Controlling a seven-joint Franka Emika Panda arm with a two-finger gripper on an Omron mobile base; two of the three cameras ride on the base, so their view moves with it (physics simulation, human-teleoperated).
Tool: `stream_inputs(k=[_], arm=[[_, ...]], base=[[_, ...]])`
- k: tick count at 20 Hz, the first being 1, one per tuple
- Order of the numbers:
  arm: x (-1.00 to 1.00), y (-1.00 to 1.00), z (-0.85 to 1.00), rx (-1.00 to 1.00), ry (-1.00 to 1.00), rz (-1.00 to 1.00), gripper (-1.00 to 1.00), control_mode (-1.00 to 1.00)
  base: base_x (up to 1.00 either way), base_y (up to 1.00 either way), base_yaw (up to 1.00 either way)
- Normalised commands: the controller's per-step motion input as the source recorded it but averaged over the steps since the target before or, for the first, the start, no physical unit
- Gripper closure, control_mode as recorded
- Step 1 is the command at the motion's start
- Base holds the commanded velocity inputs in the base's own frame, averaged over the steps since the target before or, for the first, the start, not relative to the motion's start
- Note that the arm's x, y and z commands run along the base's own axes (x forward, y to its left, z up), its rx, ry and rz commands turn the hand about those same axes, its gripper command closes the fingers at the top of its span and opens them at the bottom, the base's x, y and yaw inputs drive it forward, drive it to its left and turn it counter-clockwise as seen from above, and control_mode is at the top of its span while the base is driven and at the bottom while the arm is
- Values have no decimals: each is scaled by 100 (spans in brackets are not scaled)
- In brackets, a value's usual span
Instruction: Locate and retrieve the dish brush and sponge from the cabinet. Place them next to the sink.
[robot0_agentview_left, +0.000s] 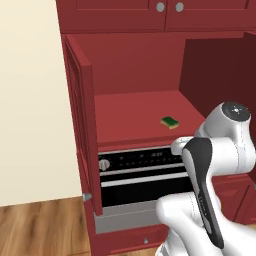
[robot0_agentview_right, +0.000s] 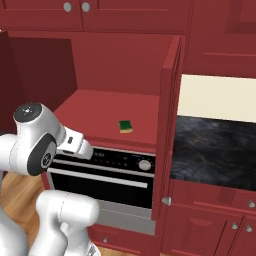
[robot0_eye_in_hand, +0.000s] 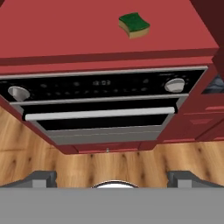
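Black-and-silver oven (robot0_agentview_left: 142, 172) built in low, two round knobs, long silver handle (robot0_eye_in_hand: 99, 114) across door. Wood floor (robot0_eye_in_hand: 131, 164) below. Dark stone counter (robot0_agentview_right: 212, 150) to the right.

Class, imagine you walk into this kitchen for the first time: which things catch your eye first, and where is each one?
The eye goes first to the open cabinet, both dark red doors swung wide. On its shelf lies a small sponge, green on top and yellow below, alone toward the right side. Directly under that shelf sits the black-and-silver oven, with the robot's white arm raised in front of it.
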Motion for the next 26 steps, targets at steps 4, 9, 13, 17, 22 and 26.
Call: stream_inputs(k=[4, 9, 13, 17, 22, 26], arm=[[0, 0, 0, 0, 0, 0, -100, 100], [32, 0, 0, 0, 0, 3, -100, -100], [65, -6, 0, 0, -1, 9, -100, -100], [72, -12, -2, -7, 0, 6, -100, -100], [53, -14, 2, -15, -6, 3, -100, -100], [57, -10, -22, -11, -13, 0, -100, -100]], base=[[17, 0, 0], [4, 0, 0], [0, 0, 0], [0, 0, 0], [0, 0, 0], [0, 0, 0]])
